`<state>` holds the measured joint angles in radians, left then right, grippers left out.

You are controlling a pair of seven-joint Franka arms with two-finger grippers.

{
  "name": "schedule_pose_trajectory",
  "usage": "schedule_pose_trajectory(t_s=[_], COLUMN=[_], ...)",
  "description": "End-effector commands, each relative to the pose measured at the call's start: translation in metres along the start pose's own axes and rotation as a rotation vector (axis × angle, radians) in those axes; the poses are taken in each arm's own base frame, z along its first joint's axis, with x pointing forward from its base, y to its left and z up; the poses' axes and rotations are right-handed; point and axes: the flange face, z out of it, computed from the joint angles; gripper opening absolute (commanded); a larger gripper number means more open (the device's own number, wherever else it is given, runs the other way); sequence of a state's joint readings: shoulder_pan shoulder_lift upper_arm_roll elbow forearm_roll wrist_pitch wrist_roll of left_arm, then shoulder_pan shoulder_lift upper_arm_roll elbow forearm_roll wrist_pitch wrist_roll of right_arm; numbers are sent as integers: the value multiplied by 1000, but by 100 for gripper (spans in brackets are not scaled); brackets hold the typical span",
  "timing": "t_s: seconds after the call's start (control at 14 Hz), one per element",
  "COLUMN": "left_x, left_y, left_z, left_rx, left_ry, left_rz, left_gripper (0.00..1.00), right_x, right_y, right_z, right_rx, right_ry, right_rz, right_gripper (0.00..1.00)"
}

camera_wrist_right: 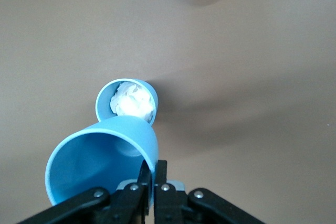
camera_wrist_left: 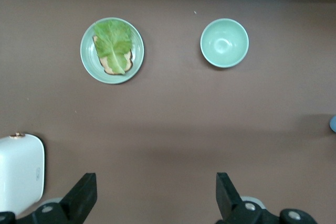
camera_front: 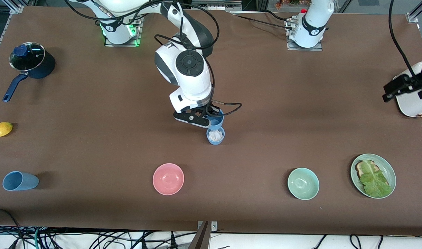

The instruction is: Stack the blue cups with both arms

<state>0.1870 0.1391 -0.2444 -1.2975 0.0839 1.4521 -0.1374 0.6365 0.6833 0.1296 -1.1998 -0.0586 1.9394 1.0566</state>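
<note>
The left gripper (camera_wrist_left: 152, 200), fingers spread, hangs over bare brown counter (camera_wrist_left: 173, 124); a lettuce plate (camera_wrist_left: 112, 50) and green bowl (camera_wrist_left: 224, 43) lie apart.

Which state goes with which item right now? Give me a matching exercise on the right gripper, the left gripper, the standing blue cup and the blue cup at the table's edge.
Items:
1. right gripper
2. left gripper
3. standing blue cup
4. blue cup at the table's edge

States:
A. lying on its side
B. open, holding nothing
C. upright, with crumpled white material inside
D. shut on the rim of the held blue cup

Pairs: 1-D, 2-B, 3-C, 4-A
</note>
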Motion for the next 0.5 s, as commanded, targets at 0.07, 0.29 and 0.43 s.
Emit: schedule_pose_trajectory(t_s=[0.07,0.29,0.43], left_x=[-29,-29,-29], left_y=[-11,-15,-16], left_z=[1,5,7], left_rx=[-66,-63,-63], left_ry=[-14,-23,-28], left_rz=[2,-2,-5], left_gripper=[100,100,100], right_x=[1,-2,-8], right_y=[-11,-14,-17], right_z=[1,7,13], right_rx=[8,-3,-17], right_ry=[32,52,62], right_rz=[13,-2,-19], right_gripper=[0,0,0])
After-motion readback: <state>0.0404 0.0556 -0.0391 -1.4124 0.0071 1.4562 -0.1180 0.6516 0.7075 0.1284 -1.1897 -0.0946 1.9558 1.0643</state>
